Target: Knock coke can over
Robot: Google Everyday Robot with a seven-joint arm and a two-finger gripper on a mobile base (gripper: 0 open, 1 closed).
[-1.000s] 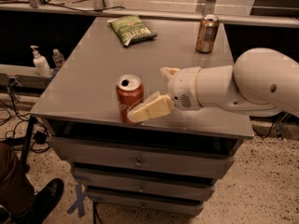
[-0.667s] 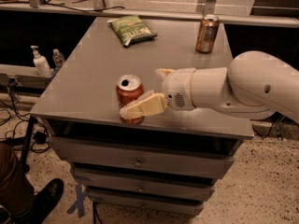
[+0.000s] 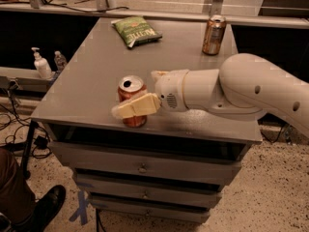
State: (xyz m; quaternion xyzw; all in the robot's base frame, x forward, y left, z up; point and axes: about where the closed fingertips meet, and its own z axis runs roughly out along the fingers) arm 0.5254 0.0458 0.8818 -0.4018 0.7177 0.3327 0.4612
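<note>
The white two-finger gripper point(image 3: 140, 94) has slid leftward over the last second. Its near cream finger point(image 3: 137, 106), which a moment ago overlapped only the lower right of the red aluminium coke can point(image 3: 132, 99), now crosses the can's front face. The can has hardly shifted. It stands upright with its silver top level, close to the front edge of the grey metal tabletop point(image 3: 87, 81) and a little left of that edge's middle. So contact looks made or all but made, yet the knock itself is not done.

The jaws seem spread. A second cream tip shows behind and to the right of the can's top, well apart from the near finger, though whether the can sits between them is hard to judge from this angle.

The thick white arm point(image 3: 241, 88) reaches in low from the right edge, roughly level with the tabletop, wrist pointing left.

A gold-brown can point(image 3: 214, 35) stands near the far right corner and a green snack bag point(image 3: 136, 31) lies by the far edge, both well clear.
</note>
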